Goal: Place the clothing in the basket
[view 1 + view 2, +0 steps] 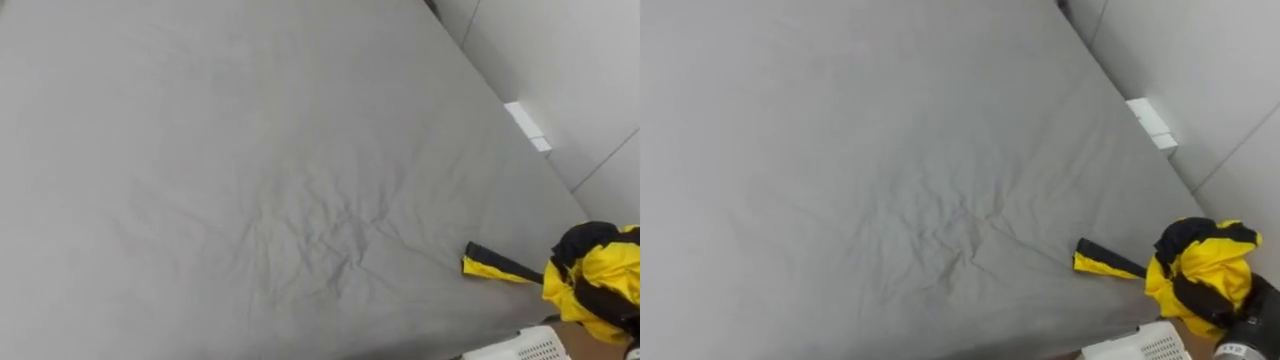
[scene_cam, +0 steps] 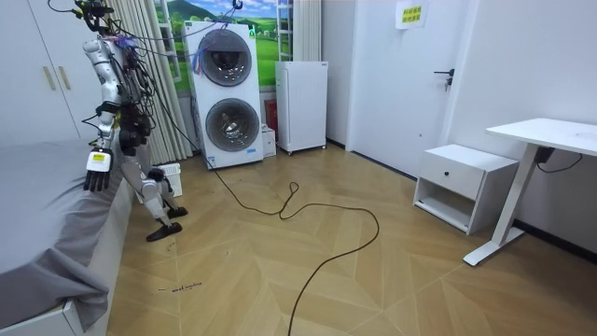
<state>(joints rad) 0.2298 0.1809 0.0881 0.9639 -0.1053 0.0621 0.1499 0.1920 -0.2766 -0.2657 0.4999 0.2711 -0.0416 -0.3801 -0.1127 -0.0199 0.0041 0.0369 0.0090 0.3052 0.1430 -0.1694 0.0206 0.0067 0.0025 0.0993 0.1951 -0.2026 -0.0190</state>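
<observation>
one garment (image 1: 1200,285), one basket (image 1: 1140,348), one bed (image 1: 890,150)

Plain grey sheet on the bed (image 1: 250,180); a jacket (image 1: 1200,280) in bright yellow with black panels and a black-and-yellow strap; a basket (image 1: 1140,347) that looks white and latticed; white washing machines (image 2: 227,93); light-brown herringbone wood floor (image 2: 392,261).

wide grey bed (image 1: 250,180) lies open; yellow-black jacket (image 1: 598,282) crowds its right edge.
</observation>
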